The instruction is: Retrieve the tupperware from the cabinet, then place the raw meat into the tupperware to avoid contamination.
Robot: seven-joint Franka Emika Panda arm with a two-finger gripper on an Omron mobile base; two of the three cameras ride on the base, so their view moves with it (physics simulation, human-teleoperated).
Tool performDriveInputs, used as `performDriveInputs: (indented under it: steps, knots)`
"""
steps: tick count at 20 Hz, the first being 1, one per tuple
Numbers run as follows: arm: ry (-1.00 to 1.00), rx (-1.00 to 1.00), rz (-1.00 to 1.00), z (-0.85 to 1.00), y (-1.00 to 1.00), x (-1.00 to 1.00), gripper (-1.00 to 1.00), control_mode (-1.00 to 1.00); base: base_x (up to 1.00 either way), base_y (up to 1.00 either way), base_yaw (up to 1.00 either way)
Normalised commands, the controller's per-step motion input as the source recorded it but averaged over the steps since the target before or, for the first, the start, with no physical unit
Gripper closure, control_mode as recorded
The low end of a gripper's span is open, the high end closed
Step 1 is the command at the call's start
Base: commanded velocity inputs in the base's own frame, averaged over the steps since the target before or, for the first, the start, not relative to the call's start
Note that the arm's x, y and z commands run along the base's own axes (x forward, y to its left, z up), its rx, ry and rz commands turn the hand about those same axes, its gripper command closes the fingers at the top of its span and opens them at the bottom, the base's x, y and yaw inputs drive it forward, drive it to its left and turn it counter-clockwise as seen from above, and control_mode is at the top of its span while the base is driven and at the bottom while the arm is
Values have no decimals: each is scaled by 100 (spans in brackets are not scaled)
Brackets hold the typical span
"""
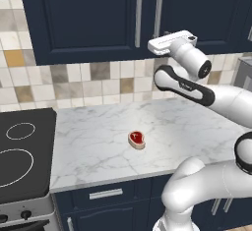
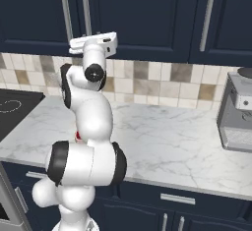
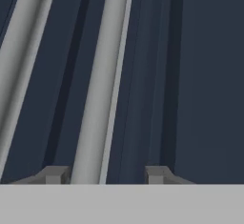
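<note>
No brand, label or legible writing found on any surface.

Cabinet (image 1: 88,18) noted along the top of both base views: dark navy, flat doors shut, long vertical silver bar handles. Tupperware not made out; cabinet interior concealed behind the shut doors. Upper cabinet edge cut off by the frame.

Gripper (image 3: 106,174) raised to the lower edge of the cabinet doors, at the paired handles. In the hand view, jaws parted, fingertips (image 3: 56,174) standing to either side of the right-hand handle (image 3: 102,85) of the pair, handle nearer the left tip; contact with the bar cannot be told, tips cropped at the base. Second handle (image 3: 19,61) cut off at 9 o'clock of that view. In the left base view, white hand (image 1: 172,42) seen just below the handle ends; fingers themselves hidden behind the hand body.

Raw meat (image 1: 137,139) lying on the white marble counter (image 1: 197,122), near centre, well apart from the gripper, at 7 o'clock from the hand. In the right base view, meat largely masked by the arm, only a red sliver visible.

Black cooktop (image 1: 24,146) at 9 o'clock of the meat, cropped by the left edge. Grey appliance (image 2: 238,117) at 3 o'clock in the right base view, partly cut off, type hard to determine.
</note>
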Motion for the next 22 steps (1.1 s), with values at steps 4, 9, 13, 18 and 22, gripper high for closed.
performDriveInputs:
  steps: [4, 9, 13, 18, 22]
  knots:
    - [0, 0, -9, -7, 28, 18, 100, -100, 0, 0, 0]
    - [3, -3, -16, -9, 49, 0, 100, -100, 0, 0, 0]
    - [8, -5, -18, -9, 50, -5, 100, -100, 0, 0, 0]
    - [8, -2, -13, -1, 23, 2, 100, -100, 0, 0, 0]
    - [1, 0, -1, 0, 0, 3, 100, -100, 0, 0, 0]
